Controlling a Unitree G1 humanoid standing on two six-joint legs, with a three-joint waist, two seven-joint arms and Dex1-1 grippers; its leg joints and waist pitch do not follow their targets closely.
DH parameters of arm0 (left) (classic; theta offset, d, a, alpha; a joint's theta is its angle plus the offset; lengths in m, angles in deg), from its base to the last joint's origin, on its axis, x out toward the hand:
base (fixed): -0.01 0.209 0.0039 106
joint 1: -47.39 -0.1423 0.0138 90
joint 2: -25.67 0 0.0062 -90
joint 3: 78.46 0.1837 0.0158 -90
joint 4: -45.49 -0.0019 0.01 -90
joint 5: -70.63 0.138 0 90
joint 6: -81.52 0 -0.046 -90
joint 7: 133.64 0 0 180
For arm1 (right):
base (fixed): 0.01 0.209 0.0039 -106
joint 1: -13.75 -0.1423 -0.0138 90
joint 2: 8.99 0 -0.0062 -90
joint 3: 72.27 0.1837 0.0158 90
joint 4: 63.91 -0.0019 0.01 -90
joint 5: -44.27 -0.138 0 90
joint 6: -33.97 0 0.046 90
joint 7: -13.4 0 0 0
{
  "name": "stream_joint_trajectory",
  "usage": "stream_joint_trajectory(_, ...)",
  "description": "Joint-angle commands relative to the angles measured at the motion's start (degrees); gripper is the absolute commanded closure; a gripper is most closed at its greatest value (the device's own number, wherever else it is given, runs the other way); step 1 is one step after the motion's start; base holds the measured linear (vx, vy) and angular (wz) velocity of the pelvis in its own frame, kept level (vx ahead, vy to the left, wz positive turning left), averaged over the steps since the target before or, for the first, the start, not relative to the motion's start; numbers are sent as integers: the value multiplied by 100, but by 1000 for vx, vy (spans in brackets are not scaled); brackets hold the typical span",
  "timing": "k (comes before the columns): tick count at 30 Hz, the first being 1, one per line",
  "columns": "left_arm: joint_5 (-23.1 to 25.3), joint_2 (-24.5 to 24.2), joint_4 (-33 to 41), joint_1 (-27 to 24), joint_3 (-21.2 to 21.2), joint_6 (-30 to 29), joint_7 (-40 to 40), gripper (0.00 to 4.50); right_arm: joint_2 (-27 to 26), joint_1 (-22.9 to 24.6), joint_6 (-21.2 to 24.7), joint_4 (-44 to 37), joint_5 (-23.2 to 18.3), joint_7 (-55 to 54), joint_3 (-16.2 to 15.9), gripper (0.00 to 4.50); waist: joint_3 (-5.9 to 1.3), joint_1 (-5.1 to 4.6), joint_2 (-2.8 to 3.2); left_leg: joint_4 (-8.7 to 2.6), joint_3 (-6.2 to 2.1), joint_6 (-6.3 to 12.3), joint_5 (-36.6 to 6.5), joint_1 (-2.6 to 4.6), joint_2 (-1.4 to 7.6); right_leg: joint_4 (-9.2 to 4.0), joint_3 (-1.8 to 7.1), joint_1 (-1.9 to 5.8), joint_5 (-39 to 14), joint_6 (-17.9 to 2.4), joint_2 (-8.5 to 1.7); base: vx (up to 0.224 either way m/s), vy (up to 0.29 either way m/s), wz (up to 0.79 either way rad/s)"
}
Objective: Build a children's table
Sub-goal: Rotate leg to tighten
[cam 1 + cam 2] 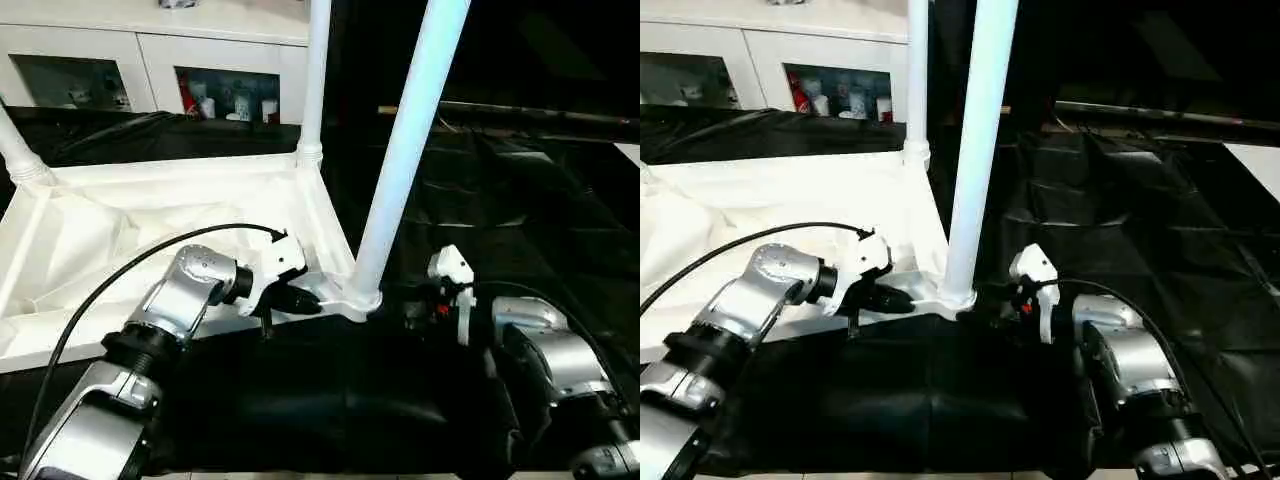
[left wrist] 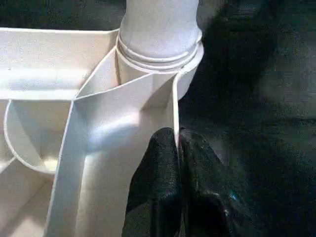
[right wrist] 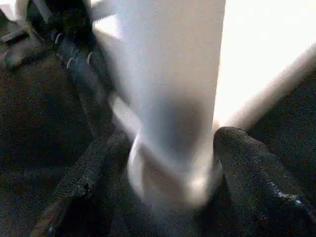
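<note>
- Black fingers (image 2: pixel 163 187) of the left gripper (image 1: pixel 290 300) are pinched almost shut on the thin side wall of the white plastic rectangular tabletop (image 1: pixel 130 235), one finger on each face of the wall, just beside the near corner socket (image 1: pixel 355 298).
- Black fingers (image 3: pixel 256 173) of the right gripper (image 1: pixel 1012 305) stand well apart on either side of the base of the near white tapered tube leg (image 1: pixel 405 150), close to that same socket; whether they press on the tube I cannot tell.
- Ribbed side up, the tabletop lies on the black-draped table (image 1: pixel 520 220), with the near leg rising from the near corner socket and two more white tube legs (image 1: pixel 315 80) standing in corners farther from it.
- Thin moulded plastic like this should be light and stiff but smooth, so likely slippery; the rim wall and ribs look the surest holds, and a leg is probably best taken low, near the socket, where it levers least.
- Both silver forearms reach forward and low, wrists bent inward so the two grippers point toward the near socket from opposite sides.
</note>
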Motion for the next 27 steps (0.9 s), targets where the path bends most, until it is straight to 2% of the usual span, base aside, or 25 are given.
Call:
stream_joint_trajectory(1, 48, 129, -8, -204, 530, -84, 359, 450, -8, -92, -70, -19, 65, 31, -84, 142, -254, 40, 9, -305, -97, 352, -762, 70, 294, -293, 234, 211, -105, -1641, -389, 0, 0, 0)
stream_joint_trajectory(2, 62, 124, 22, -218, 526, -91, 323, 450, -14, -110, -172, 13, 113, -31, -73, 142, -249, 97, 20, -294, -81, 384, -734, 86, 308, -287, 240, 198, 30, -1670, -383, 0, 0, 0)
stream_joint_trajectory(4, 69, 110, 63, -237, 522, -116, 309, 450, -16, -135, -229, 40, 143, -99, -59, 142, -239, 130, 10, -310, -91, 361, -759, 66, 294, -285, 231, 210, -41, -1594, -380, 0, 0, 0)
stream_joint_trajectory(5, 68, 105, 102, -256, 518, -147, 292, 450, 4, -133, -159, 1, 76, -3, -51, 142, -231, 129, -7, -317, -94, 313, -862, 65, 293, -302, 230, 210, -212, -1550, -381, 0, 0, 0)
stream_joint_trajectory(6, 68, 101, 130, -270, 516, -167, 278, 450, 21, -130, -103, -33, 24, 78, -50, 142, -228, 131, 4, -322, -100, 261, -970, 67, 292, -314, 233, 211, -390, -1509, -386, 0, 0, 0)
stream_joint_trajectory(8, 82, 86, 191, -313, 503, -197, 245, 450, 48, -111, -99, -64, 0, 180, -91, 157, -232, 129, -2, -323, -105, 226, -1012, 64, 293, -321, 238, 213, -479, -1462, -391, 0, 0, 0)
stream_joint_trajectory(14, 115, 68, 167, -327, 473, -198, 127, 450, 96, -124, -195, 28, 7, 256, -111, 201, -245, 136, -14, -304, -106, 282, -835, 50, 279, -295, 233, 219, -289, -1445, -383, 0, 0, 0)
stream_joint_trajectory(17, 138, 71, 146, -329, 449, -190, 58, 450, 125, -104, -165, 25, -26, 324, -106, 234, -246, 141, 1, -301, -108, 279, -874, 56, 279, -299, 235, 216, -353, -1445, -386, 0, 0, 0)
stream_joint_trajectory(20, 140, 100, 105, -316, 412, -193, -19, 450, 118, -80, -142, 23, -19, 308, -99, 241, -247, 136, -7, -298, -105, 275, -877, 56, 276, -299, 233, 214, -343, -1448, -377, 0, 0, 0)
stream_joint_trajectory(22, 166, 177, -24, -269, 342, -179, -229, 450, 44, -55, -117, 72, 3, 127, -57, 244, -246, 136, 11, -299, -107, 260, -886, 57, 277, -298, 234, 210, -325, -1455, -375, 0, 0, 0)
stream_joint_trajectory(25, 235, 402, -398, -120, 140, -139, -866, 450, -213, -79, -206, 371, 120, -608, 116, 246, -218, 128, 2, -313, -101, 164, -1099, 65, 267, -346, 238, 183, -673, -1414, -381, 0, 0, 0)
stream_joint_trajectory(26, 290, 574, -684, 8, 5, -122, -1361, 450, -443, -134, -255, 667, 241, -1369, 286, 248, -207, 125, 0, -333, -120, 58, -1265, 66, 267, -379, 237, 177, -1038, -1332, -397, 0, 0, 0)
stream_joint_trajectory(27, 307, 623, -769, 49, -30, -115, -1509, 450, -501, -147, -260, 744, 282, -1580, 323, 249, -201, 103, 1, -348, -132, -62, -1488, 86, 261, -414, 237, 155, -1446, -1229, -400, 0, 0, 0)
